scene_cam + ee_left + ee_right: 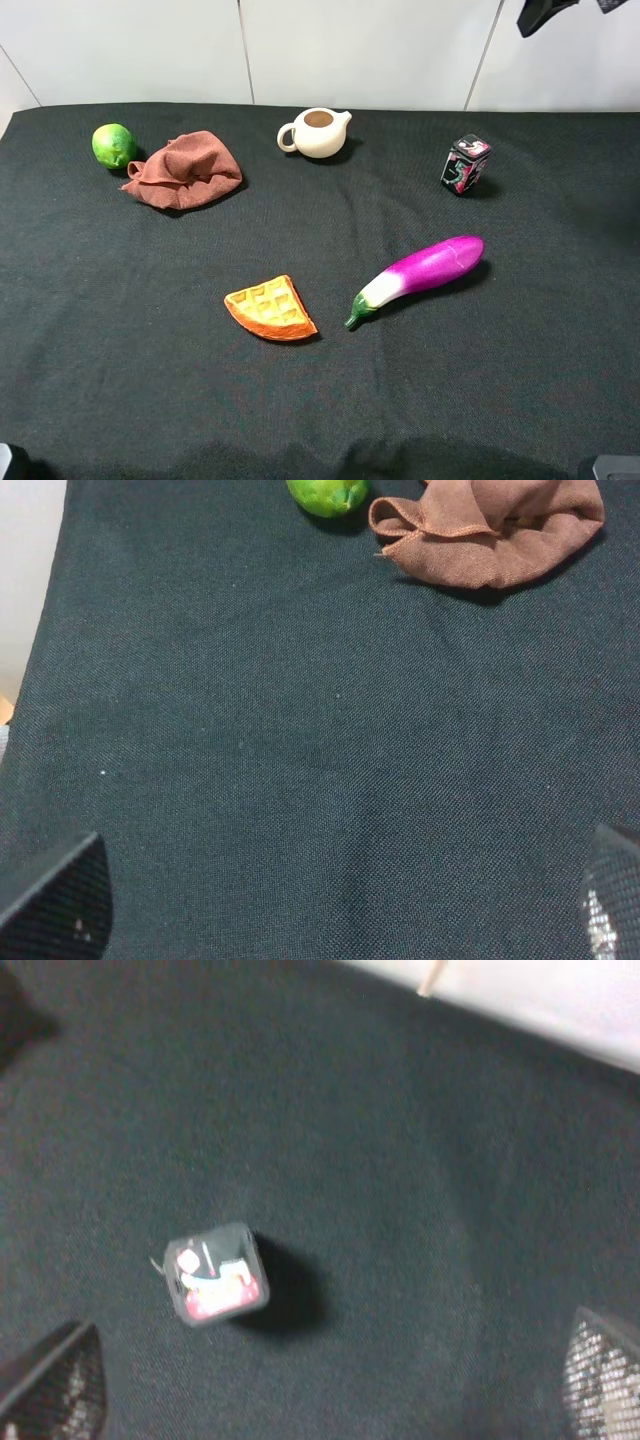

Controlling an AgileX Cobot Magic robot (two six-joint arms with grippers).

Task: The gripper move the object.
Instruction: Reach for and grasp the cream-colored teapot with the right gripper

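At the far side of the dark cloth-covered table (120, 390), about midway along its back edge, the teapot (318, 132) stands upright and alone. It is small, squat and cream-white, lidless with a brown inside; its loop handle points to the left of the high view and its short spout to the right. A lime (113, 145) lies just beside a crumpled brown cloth (185, 170) well to the teapot's left, a small printed tin (465, 163) stands well to its right, and a waffle wedge (271, 308) and a purple eggplant (420, 275) lie nearer the front. A dark part of the right arm (545, 14) shows high at the top right edge, clear of the table. In the left wrist view the left gripper (335, 905) hangs over bare cloth, its mesh-faced fingers (55, 900) spread wide with nothing between them; the lime and the brown cloth lie ahead of it. In the right wrist view, which is blurred, the right gripper (325, 1390) looks down from above the table, jaws also spread wide and empty, and the tin sits on the cloth below, nearer one finger (50, 1385) than the other.
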